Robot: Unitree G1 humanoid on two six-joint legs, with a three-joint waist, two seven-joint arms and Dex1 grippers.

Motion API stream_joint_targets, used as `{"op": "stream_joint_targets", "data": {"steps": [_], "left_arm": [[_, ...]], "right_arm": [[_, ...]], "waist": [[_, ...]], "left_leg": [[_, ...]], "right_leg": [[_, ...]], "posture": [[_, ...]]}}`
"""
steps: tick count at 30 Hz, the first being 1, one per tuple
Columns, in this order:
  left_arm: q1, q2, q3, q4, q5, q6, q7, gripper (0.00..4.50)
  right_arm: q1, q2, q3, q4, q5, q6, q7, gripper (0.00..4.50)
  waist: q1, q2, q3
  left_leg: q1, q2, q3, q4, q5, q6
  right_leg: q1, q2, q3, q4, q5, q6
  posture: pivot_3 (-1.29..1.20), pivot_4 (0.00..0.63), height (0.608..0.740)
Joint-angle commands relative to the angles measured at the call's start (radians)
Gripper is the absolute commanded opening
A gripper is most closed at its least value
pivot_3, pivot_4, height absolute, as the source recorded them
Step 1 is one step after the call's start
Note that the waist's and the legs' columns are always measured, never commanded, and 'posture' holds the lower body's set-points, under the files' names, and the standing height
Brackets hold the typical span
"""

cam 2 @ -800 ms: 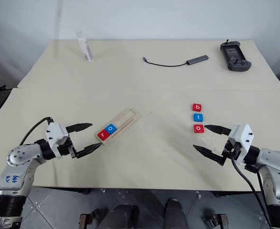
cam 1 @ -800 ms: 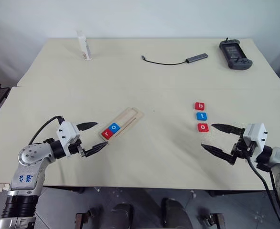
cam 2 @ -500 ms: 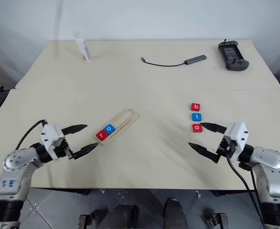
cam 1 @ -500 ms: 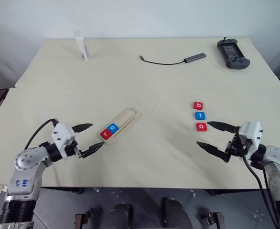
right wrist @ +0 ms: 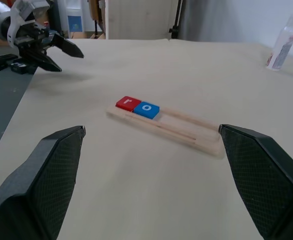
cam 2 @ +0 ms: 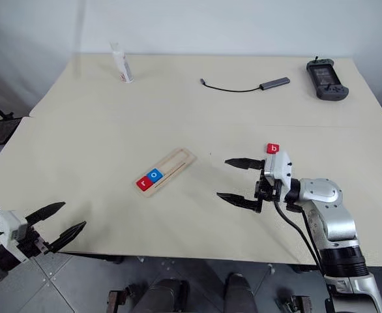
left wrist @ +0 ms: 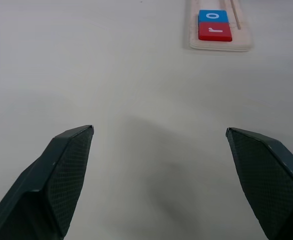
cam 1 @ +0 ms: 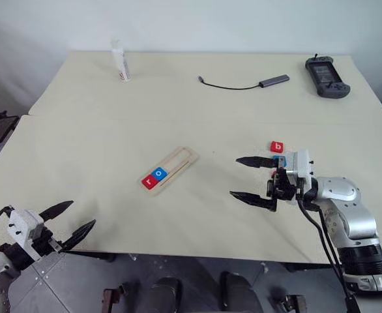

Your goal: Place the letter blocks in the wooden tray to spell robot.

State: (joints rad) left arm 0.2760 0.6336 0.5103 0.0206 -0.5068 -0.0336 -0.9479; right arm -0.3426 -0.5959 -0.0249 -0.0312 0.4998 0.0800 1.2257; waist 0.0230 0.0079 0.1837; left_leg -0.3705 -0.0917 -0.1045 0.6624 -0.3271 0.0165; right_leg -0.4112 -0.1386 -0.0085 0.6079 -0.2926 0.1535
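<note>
- The tray [cam 1: 169, 169] lies slantwise near the middle of the bench [cam 1: 113, 124], its near end toward the left and its far end toward the right.
- Two blocks sit in the tray's near-left end, touching: the red r [cam 1: 148, 182] at the very end and the blue o [cam 1: 159, 173] just beside it, farther along.
- The remainder of the tray's recess is bare wood.
- The red b [cam 1: 278, 147] lies flat on the bench, well to the right of the tray.
- A sliver of blue block [cam 1: 274, 160] shows just near the b, mostly hidden behind the right claw; its letter cannot be read.
- The right claw [cam 1: 250, 178] hangs over the bench between the tray and the b, pointing left, its fingers spread wide and holding nothing.
- The left claw [cam 1: 71, 222] is at the near left edge of the bench, well apart from the tray, its fingers also spread wide and empty.
- At the far side of the bench stand a small white bottle [cam 1: 120, 62] on the left, a cable with a grey adapter [cam 1: 273, 80] near the middle, and a dark handheld controller [cam 1: 327, 68] on the right.
</note>
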Motion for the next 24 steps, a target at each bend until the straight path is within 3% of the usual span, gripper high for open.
{"op": "stream_joint_targets", "data": {"steps": [1, 7, 12, 24], "left_arm": [[-0.016, 0.005, -0.047, -0.138, -0.056, 0.080, -0.001, 4.50], [-0.169, 0.014, -0.202, -0.228, 0.007, 0.239, 0.093, 4.50], [-0.333, -0.001, -0.324, -0.153, 0.138, 0.271, 0.177, 4.50], [-0.453, -0.055, -0.468, -0.010, 0.234, 0.260, 0.176, 4.50]], "right_arm": [[0.004, -0.025, -0.025, -0.027, 0.010, -0.012, 0.018, 4.48], [0.050, -0.052, -0.077, -0.085, 0.033, 0.030, -0.022, 4.48], [0.138, -0.058, -0.115, -0.173, 0.041, 0.051, -0.081, 4.48], [0.219, -0.068, -0.151, -0.289, 0.058, 0.094, -0.169, 4.48]], "waist": [[0.000, 0.000, 0.000], [-0.002, 0.000, 0.000], [-0.003, 0.000, 0.000], [-0.004, -0.001, 0.000]], "left_leg": [[0.000, 0.000, 0.000, 0.000, 0.000, 0.000], [0.000, 0.001, 0.000, 0.000, 0.000, -0.001], [0.000, 0.001, 0.001, 0.001, 0.000, -0.002], [0.001, 0.002, 0.002, 0.002, 0.000, -0.002]], "right_leg": [[0.000, 0.000, 0.000, 0.000, 0.000, 0.000], [-0.001, 0.001, 0.001, 0.002, 0.000, 0.000], [-0.001, 0.003, 0.001, 0.004, 0.000, 0.000], [-0.002, 0.004, 0.003, 0.003, 0.000, 0.000]], "posture": [[0.00, 0.150, 0.740], [0.00, 0.150, 0.740], [0.00, 0.150, 0.740], [0.00, 0.150, 0.740]]}}
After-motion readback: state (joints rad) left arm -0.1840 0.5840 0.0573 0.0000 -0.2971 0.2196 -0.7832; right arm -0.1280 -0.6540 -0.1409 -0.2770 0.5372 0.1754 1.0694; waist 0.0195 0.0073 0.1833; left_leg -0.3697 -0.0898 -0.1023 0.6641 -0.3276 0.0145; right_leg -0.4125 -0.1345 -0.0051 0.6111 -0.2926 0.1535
